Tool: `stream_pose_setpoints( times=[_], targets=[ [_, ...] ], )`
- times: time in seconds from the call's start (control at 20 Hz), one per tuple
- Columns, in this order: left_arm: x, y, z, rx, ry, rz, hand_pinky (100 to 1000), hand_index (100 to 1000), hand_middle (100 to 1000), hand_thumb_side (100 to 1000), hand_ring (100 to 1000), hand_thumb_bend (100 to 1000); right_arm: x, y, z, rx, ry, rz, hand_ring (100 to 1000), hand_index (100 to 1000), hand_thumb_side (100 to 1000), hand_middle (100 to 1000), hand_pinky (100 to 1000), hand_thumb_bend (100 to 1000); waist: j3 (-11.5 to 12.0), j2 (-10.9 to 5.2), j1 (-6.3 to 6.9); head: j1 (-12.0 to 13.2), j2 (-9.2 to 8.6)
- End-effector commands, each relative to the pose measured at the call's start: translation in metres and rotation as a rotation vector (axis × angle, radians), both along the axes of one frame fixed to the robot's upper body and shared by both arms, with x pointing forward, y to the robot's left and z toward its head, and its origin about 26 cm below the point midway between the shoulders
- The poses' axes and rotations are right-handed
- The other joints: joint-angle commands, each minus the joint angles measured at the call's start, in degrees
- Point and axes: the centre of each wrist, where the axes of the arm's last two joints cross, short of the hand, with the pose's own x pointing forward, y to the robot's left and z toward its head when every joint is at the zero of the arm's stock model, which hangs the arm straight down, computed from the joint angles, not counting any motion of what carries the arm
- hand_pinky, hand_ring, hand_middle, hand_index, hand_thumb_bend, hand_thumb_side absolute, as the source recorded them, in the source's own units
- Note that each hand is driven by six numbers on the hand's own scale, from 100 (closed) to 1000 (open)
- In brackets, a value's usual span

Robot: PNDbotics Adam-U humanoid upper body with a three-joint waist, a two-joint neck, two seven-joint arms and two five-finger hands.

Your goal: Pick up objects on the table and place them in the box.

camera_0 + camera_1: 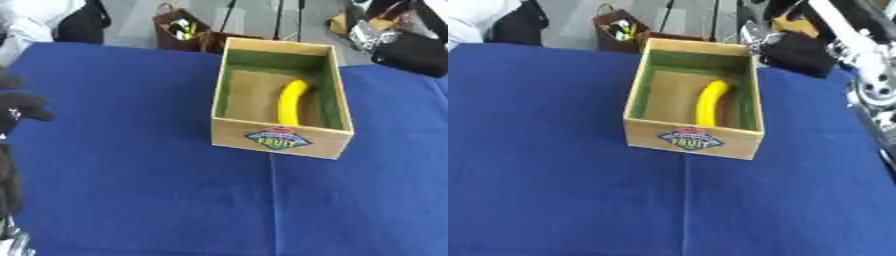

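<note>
A wooden box (281,140) with a "FRUIT" label on its front stands on the blue table (131,175), slightly right of centre. Inside it a yellow banana (291,102) lies lengthwise on the box floor, near the right wall. My left hand (21,106) shows at the left edge, well left of the box, open and holding nothing. My right hand (796,52) is a dark shape hanging beyond the box's far right corner, at the end of a silver and black arm (859,50). Its grip is hidden.
Past the table's far edge stand a brown basket (181,30) with small items, bags and stand legs. A dark bag (80,22) sits at the far left. Blue cloth stretches wide in front of and left of the box.
</note>
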Motion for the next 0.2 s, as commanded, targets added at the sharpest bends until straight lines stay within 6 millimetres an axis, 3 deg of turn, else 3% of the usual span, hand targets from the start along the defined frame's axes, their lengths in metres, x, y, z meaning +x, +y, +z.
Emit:
stream_pose_setpoints(
  times=[0.05, 0.2],
  targets=[
    [-0.0029, 0.0031, 0.0052, -0.002, -0.022, 0.013, 489, 775, 628, 1000, 573, 100, -0.0225, -0.0047, 0.0124, 0.025, -0.076, 0.051, 686, 756, 711, 549, 681, 100, -0.52, -2.07, 0.62, 0.80, 1.02],
    [-0.0031, 0.0033, 0.0040, -0.003, -0.017, 0.018, 490, 775, 628, 1000, 573, 100, -0.0229, -0.0108, 0.0076, 0.076, -0.092, 0.106, 681, 753, 708, 544, 683, 100, -1.48, -2.60, 1.16, 1.19, 1.75]
  ],
)
